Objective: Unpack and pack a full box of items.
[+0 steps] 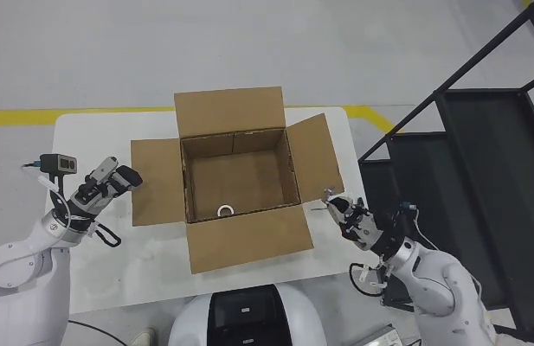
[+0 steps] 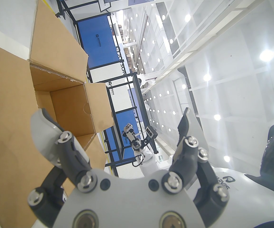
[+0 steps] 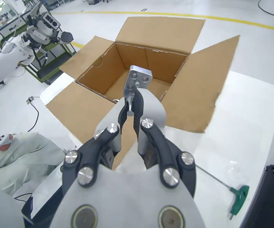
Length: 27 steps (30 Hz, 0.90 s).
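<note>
The box (image 1: 236,143) stands open mid-table (image 1: 93,138), with a white ring (image 1: 224,209) on its floor at 6 o'clock. The right gripper (image 3: 133,100), at the box's 4 o'clock, clenches a metal bracket (image 3: 138,79). The left gripper (image 2: 113,115), at 9 o'clock, is released.
</note>
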### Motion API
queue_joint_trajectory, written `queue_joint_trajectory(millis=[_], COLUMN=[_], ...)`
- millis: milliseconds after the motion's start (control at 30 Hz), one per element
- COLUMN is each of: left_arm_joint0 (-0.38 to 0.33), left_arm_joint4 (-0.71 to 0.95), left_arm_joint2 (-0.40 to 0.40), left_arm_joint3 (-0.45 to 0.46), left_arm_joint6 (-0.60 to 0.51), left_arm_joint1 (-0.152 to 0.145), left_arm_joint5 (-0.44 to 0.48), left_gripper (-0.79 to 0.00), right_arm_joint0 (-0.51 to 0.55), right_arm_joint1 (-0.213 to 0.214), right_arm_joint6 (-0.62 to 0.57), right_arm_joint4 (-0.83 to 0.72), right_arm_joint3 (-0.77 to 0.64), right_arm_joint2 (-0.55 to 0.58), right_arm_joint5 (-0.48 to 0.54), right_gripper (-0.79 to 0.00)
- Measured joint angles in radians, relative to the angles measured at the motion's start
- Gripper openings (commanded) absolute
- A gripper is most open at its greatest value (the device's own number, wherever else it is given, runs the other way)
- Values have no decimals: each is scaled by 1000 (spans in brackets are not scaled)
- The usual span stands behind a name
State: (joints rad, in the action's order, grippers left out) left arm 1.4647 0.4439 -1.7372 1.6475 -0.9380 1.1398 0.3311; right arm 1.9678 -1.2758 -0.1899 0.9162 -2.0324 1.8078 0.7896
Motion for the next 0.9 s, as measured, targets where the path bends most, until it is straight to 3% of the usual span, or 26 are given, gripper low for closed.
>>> queue_joint_trajectory(millis=[133, 433, 900], left_arm_joint0=[0, 0, 0], left_arm_joint4=[0, 0, 0], left_arm_joint2=[0, 0, 0], left_arm_joint3=[0, 0, 0], left_arm_joint6=[0, 0, 0], left_arm_joint1=[0, 0, 0], left_arm_joint5=[0, 0, 0], left_gripper=[0, 0, 0], right_arm_joint0=[26, -72, -279], right_arm_joint1=[4, 19, 19], right_arm_joint6=[45, -78, -349], right_arm_joint4=[1, 29, 6], right_arm_joint3=[87, 283, 487], right_arm_joint2=[31, -32, -171], right_arm_joint5=[29, 18, -338], right_gripper=[-785, -785, -785])
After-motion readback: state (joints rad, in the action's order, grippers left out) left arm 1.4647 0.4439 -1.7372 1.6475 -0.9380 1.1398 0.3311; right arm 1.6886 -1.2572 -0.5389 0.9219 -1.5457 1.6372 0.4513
